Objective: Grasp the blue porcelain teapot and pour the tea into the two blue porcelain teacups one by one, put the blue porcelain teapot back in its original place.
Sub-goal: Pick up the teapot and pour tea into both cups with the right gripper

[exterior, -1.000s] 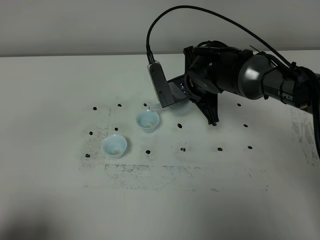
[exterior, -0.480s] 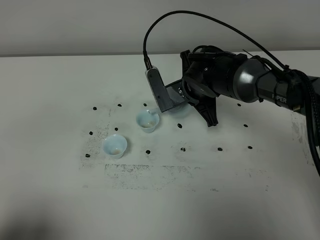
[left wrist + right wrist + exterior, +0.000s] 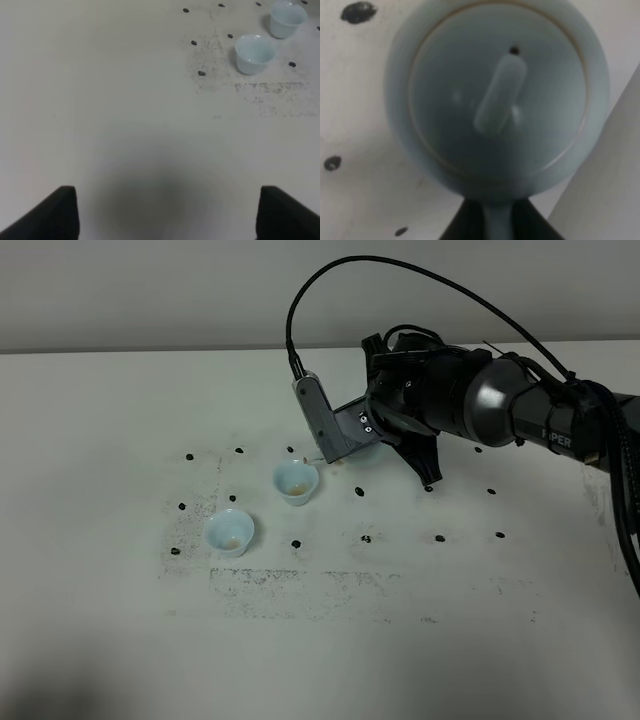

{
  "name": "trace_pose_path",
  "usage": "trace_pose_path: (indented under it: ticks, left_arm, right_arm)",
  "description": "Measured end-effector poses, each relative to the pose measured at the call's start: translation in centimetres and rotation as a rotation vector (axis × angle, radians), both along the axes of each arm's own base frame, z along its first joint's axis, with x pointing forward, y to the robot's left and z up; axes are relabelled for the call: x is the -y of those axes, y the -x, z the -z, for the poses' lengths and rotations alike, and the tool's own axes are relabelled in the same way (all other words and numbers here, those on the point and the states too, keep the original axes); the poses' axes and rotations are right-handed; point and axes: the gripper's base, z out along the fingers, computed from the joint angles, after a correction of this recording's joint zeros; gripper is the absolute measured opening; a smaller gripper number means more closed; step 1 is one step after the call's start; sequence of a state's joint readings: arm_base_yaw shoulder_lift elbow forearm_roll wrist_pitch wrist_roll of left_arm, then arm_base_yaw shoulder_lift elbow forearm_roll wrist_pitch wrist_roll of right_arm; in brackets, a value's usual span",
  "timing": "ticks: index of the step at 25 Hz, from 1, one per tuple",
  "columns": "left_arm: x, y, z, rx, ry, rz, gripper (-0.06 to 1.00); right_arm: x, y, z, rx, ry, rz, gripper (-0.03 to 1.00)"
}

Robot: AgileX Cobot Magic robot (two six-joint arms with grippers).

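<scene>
Reaching across the table [image 3: 120, 640], right gripper [image 3: 374, 438] clamps teapot [image 3: 495, 95] beside teacup [image 3: 296, 483].

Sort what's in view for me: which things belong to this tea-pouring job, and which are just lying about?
Job: teapot, far teacup, near teacup.
Lying about: only black dots and scuff marks on the table.

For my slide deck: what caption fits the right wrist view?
Close-up above the lidded pale blue teapot, its handle pinched in the right gripper.

"PIPER" lettering [image 3: 559, 437], on right arm [image 3: 500, 405]
</scene>
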State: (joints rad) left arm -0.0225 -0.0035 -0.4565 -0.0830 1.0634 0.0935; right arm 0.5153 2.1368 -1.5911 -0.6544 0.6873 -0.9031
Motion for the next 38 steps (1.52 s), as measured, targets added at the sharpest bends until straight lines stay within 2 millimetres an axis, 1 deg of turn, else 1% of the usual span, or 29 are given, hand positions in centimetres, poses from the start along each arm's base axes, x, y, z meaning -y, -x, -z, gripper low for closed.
trace_pose_path:
  ticks: [8,19,38]
  left_arm:
    - [0.0,0.0,0.0,0.0,0.0,0.0,0.73]
    - [0.0,0.0,0.0,0.0,0.0,0.0,0.73]
    - [0.0,0.0,0.0,0.0,0.0,0.0,0.73]
  right_arm:
    - [-0.71,0.47,-0.14,0.012,0.068,-0.034,0.08]
    - [-1.01,0.58,-0.25,0.027,0.088,-0.043,0.08]
    - [-0.8,0.34,-0.51,0.058,0.137,-0.062,0.08]
